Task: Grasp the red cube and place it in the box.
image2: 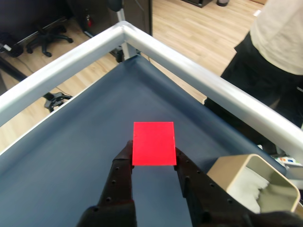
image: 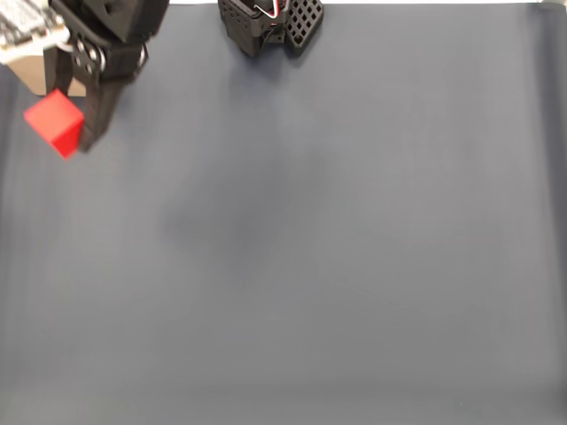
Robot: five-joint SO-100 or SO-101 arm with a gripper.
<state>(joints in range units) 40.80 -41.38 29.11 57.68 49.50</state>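
The red cube (image: 55, 122) (image2: 153, 143) is held between the two black fingers of my gripper (image: 75, 124) (image2: 152, 158), which is shut on it and lifted above the dark mat. In the fixed view the cube hangs at the far upper left. The tan box (image2: 251, 184) with white filling shows at the lower right of the wrist view, just right of my right finger. In the fixed view a corner of the box (image: 31, 66) peeks out behind the arm at the top left edge.
A dark blue-grey mat (image: 310, 248) covers the table. A metal rail (image2: 199, 71) frames the table corner ahead in the wrist view. A person (image2: 279, 42) stands beyond the rail at the right. The arm's black base (image: 266, 27) sits at the top centre.
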